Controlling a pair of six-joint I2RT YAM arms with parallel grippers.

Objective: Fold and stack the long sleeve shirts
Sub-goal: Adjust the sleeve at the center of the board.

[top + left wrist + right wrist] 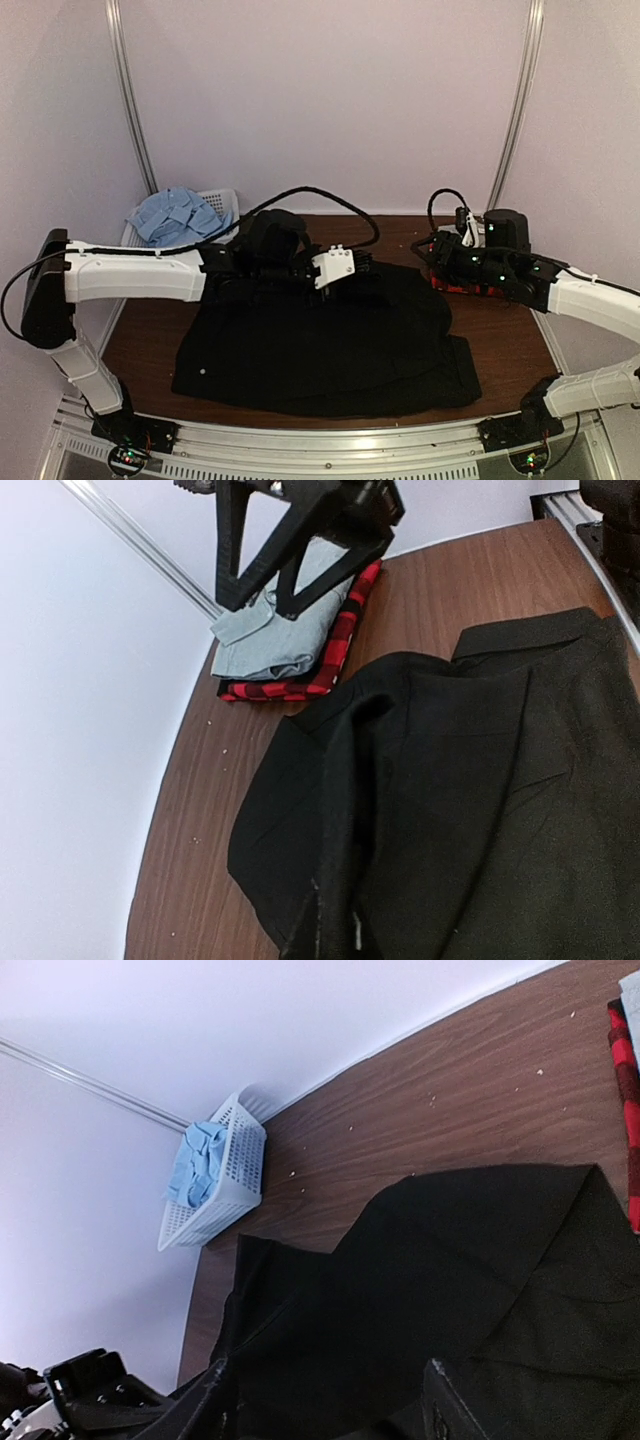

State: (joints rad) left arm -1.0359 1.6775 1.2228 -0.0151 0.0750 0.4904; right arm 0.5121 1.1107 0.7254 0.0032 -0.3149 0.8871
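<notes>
The black shirt is soft and floppy, so grab it by an edge. The left gripper pinches a fold. The right gripper has its fingers spread apart.

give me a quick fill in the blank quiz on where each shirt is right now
1. The light blue shirt sits in the white ____.
2. The shirt folded on top of the plaid shirt is ____.
3. The black shirt lies spread across the wooden ____.
Missing words: basket; grey; table.
</notes>
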